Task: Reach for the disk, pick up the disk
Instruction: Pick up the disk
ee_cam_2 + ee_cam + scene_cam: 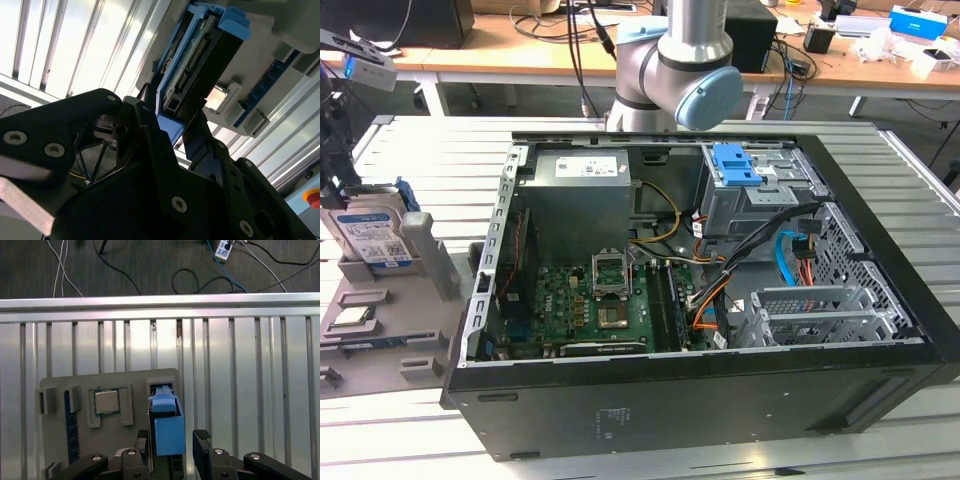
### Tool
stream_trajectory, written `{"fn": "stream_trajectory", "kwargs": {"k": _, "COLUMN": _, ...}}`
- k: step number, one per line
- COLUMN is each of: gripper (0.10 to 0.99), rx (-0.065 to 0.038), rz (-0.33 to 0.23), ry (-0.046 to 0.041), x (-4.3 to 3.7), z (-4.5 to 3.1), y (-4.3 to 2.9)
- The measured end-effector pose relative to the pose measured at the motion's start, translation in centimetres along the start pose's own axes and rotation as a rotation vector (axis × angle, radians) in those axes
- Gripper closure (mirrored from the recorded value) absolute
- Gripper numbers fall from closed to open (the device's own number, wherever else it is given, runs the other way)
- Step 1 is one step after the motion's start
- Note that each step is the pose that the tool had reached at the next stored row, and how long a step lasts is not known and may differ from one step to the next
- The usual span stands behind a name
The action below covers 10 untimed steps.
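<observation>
1. Surface [420, 150]: slatted metal; it carries the grey tray [420, 340] and everything listed below.
2. Computer case [670, 410]: black, side panel off, boards and cables exposed. It stands just beside the tray, on the exterior view's right of it.
3. Robot arm [680, 60]: grey with pale blue joint caps, seen beyond the case, well apart from the tray.
4. Grey tray [125, 382]: moulded holder with several slots.
5. End effector [172, 437]: black, two-fingered, poised directly over the tray's disk slot. It is open; its fingers [202, 439] stand on either side of the disk, one close to a face and the other with a clear gap. It has hold of nothing.
6. Disk [370, 235]: silver drive with a blue rail frame, standing on edge in its tray slot. Both wrist views show its upper edge [167, 432] [200, 60] between the fingers.
7. Memory stick [71, 425]: blue, in a tray groove.
8. Processor chip [106, 401]: square, silver, flat in a tray recess near the disk slot.
</observation>
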State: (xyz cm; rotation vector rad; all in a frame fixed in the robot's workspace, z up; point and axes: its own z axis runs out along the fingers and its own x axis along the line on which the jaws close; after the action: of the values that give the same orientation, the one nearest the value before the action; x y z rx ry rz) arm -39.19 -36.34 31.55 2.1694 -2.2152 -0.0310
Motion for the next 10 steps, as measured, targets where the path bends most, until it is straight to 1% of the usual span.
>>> {"fn": "stream_trajectory", "kwargs": {"k": 3, "gripper": 0.604, "rx": 0.0, "rz": 0.0, "ry": 0.0, "x": -0.01, "z": 0.17, "y": 0.08}}
{"fn": "stream_trajectory", "kwargs": {"k": 6, "gripper": 0.604, "rx": 0.0, "rz": -0.002, "ry": 0.0001, "x": 0.07, "z": 0.55, "y": 0.3}}
{"fn": "stream_trajectory", "kwargs": {"k": 7, "gripper": 0.604, "rx": 0.0, "rz": -0.004, "ry": 0.0002, "x": 0.1, "z": 0.81, "y": 0.38}}
{"fn": "stream_trajectory", "kwargs": {"k": 10, "gripper": 0.604, "rx": 0.0, "rz": -0.006, "ry": 0.0003, "x": 0.1, "z": 1.28, "y": 0.37}}
